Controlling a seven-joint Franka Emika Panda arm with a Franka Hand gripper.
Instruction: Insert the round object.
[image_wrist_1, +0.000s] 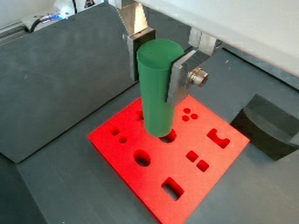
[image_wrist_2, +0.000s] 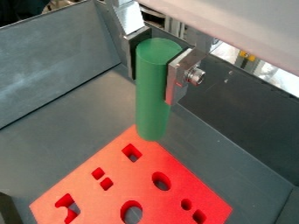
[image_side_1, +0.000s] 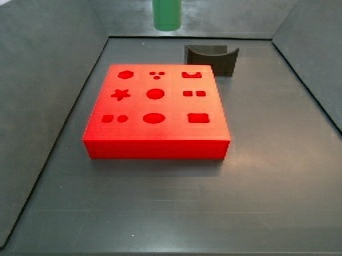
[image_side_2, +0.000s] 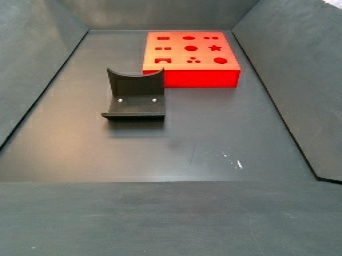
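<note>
The round object, a plain green peg (image_wrist_1: 156, 92), stands upright between my gripper's (image_wrist_1: 158, 66) silver fingers; the gripper is shut on it. It shows the same way in both wrist views (image_wrist_2: 152, 87), with the gripper (image_wrist_2: 155, 66) closed round its upper part. The peg's lower end hangs in the air above the red block (image_wrist_1: 117, 144), which has several cut-out holes, round ones among them. In a side view only the peg's lower part (image_side_1: 166, 13) shows, high above the block's far edge (image_side_1: 154, 105); the gripper itself is out of that frame.
A dark grey curved block (image_side_1: 211, 57) stands on the floor just beyond the red block's far right corner; it also shows in a wrist view (image_wrist_1: 268, 122) and a side view (image_side_2: 134, 95). Grey walls enclose the floor. The red block (image_side_2: 191, 57) lies near one wall.
</note>
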